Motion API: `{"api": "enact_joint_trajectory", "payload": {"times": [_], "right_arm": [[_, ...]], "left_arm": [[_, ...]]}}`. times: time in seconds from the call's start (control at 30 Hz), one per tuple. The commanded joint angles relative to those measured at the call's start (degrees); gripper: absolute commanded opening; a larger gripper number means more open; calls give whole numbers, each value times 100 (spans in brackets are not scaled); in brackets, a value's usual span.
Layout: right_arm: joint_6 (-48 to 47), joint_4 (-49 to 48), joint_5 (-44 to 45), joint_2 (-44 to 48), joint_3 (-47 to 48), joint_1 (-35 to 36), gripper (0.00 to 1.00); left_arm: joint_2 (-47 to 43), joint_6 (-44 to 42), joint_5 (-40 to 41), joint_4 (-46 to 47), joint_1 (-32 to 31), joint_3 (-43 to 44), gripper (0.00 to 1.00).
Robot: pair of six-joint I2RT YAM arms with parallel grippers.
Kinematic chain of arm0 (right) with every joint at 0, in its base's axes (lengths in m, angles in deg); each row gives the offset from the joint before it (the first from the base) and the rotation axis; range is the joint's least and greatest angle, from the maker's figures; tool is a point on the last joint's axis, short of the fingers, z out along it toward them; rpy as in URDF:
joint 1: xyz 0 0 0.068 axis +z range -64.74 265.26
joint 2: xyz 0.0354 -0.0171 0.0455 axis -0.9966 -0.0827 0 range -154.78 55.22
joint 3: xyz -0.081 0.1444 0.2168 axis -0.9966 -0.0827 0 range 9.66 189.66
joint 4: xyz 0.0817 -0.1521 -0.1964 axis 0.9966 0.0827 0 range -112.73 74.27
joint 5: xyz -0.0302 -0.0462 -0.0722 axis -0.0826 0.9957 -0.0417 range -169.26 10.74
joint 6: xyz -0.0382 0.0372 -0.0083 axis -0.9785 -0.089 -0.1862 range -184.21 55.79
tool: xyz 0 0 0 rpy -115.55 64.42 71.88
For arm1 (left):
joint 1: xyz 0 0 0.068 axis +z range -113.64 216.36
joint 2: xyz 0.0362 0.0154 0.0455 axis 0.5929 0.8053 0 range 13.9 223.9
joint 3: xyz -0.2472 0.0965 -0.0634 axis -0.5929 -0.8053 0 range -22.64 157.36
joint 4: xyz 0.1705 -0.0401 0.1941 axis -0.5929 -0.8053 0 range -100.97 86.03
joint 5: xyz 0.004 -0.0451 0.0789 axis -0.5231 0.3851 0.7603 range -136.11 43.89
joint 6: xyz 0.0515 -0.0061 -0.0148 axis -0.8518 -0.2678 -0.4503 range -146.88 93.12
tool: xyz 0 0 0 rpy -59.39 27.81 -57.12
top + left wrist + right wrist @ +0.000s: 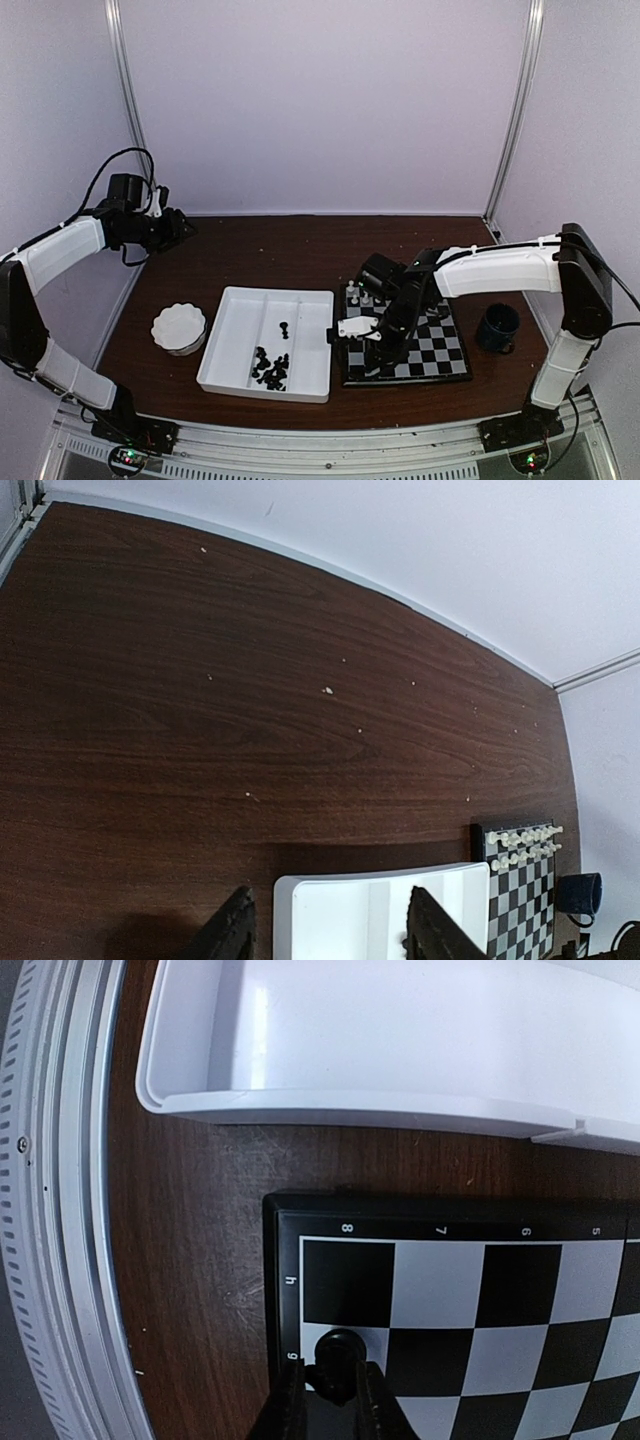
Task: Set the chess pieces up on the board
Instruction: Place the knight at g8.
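While your right fingers (372, 1400) were closed on one black chessman (340, 1352), they hung low over the near left part of the board (440, 345), which lay on the right side of the table (300, 250). The piece was pinched between the two tips, not beside them, over a pale square in the nearest row, next to the dark corner square. Its round head faced up toward the wrist and its long axis ran straight down to the square, so I judge it was upright. Whether its foot already touched the board, I could not tell.

The relation that mattered was piece above square: the next move would need only a short way down and then letting go, with no turn.

Your left fingers (235, 935) stood half apart with nothing between them, raised at the far left, well apart from the board. The right arm was clearly the nearer one. More black pieces (270, 368) lay in the white tray (278, 291), just left of the board. White pieces (520, 838) stood along its far edge.
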Motion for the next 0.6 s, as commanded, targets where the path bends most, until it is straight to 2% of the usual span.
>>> {"api": "enact_joint_trajectory", "payload": {"times": [0.0, 0.57], "right_arm": [[-76, 69, 8, 56, -81, -15, 8], [-92, 14, 59, -11, -180, -85, 10]], "left_arm": [[-27, -103, -49, 43, 43, 182, 52], [-11, -68, -92, 49, 47, 182, 52]]}}
